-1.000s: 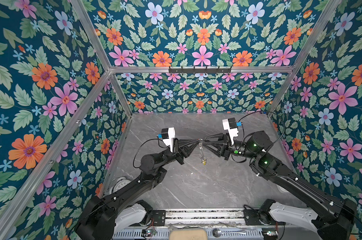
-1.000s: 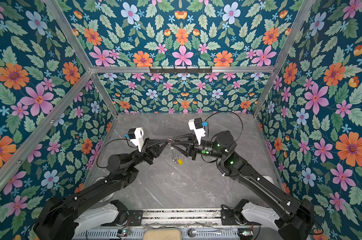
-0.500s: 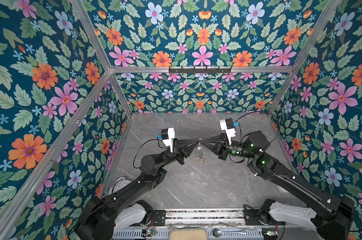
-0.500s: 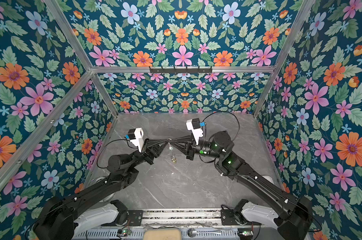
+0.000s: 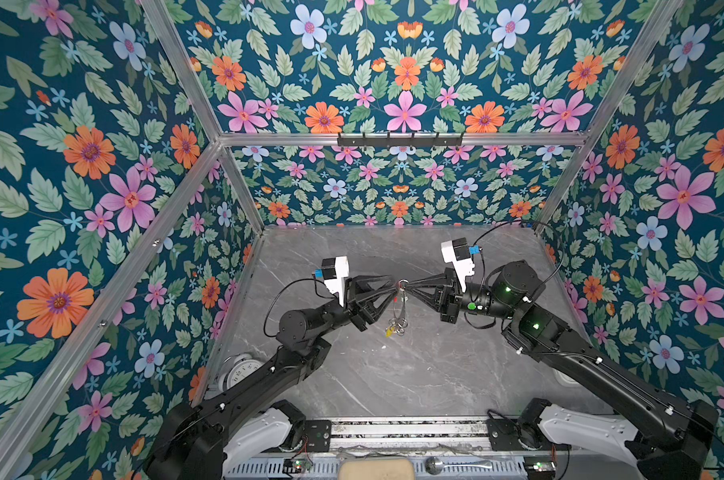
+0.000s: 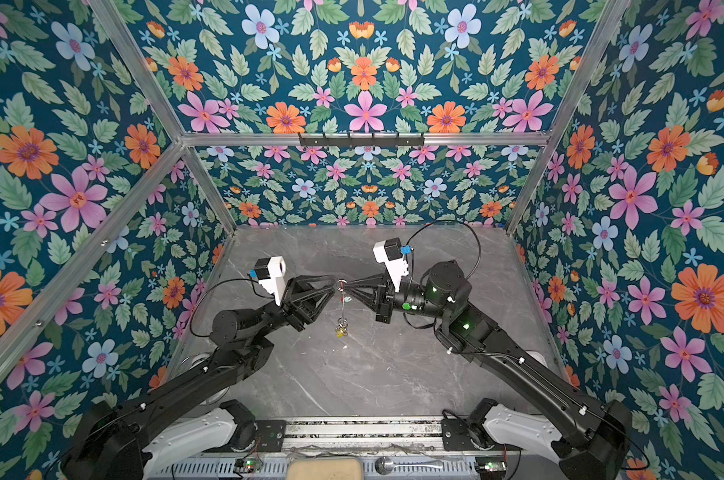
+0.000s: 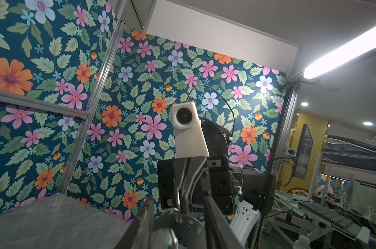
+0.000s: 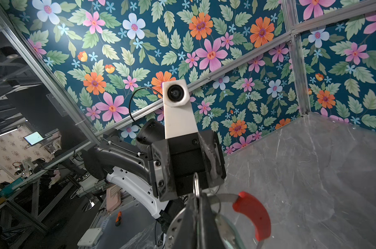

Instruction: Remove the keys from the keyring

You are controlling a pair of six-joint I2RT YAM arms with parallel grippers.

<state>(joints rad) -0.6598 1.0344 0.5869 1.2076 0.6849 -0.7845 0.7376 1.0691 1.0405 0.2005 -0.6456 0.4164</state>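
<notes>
A: Position of keyring?
B: Centre of frame in both top views. Hangs edge-on, top end held up above the surface where the two arms meet.
A: State of right pincer?
B: Clamped tight at the top of the keyring. In right wrist view, pinched just beside the red section, with a small silver ring sticking out. Cannot tell whether hoop or small ring is gripped.
A: State of left pincer?
B: Narrowly parted. In left wrist view, fingers either side of the hoop, not closed on it.
A: Position of keys?
B: Bunched at the hoop's lowest point, just below centre, yellow tag among them. Contact with surface: cannot tell.
</notes>
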